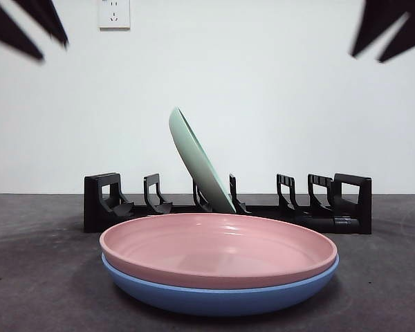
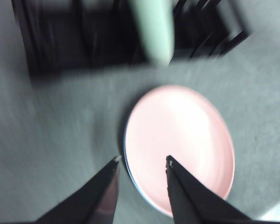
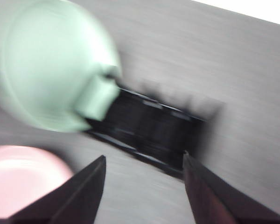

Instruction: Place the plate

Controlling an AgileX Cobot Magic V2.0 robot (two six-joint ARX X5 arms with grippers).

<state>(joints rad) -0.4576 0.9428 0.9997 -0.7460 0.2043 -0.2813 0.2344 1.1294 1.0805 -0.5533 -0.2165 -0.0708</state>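
Observation:
A pink plate (image 1: pixel 218 249) lies on top of a blue plate (image 1: pixel 221 294) at the front of the table. A green plate (image 1: pixel 200 160) stands tilted in a middle slot of the black dish rack (image 1: pixel 100 202) behind them. My left gripper (image 2: pixel 141 161) is open and empty, high above the near edge of the pink plate (image 2: pixel 182 144). My right gripper (image 3: pixel 143 161) is open and empty, high above the rack (image 3: pixel 154 126), with the green plate (image 3: pixel 46 65) to one side. In the front view both grippers show only as black tips at the top corners (image 1: pixel 28 24), (image 1: pixel 391 28).
A white wall with a socket (image 1: pixel 115 12) stands behind the rack. The rack has free slots on both sides of the green plate. The table top is dark grey.

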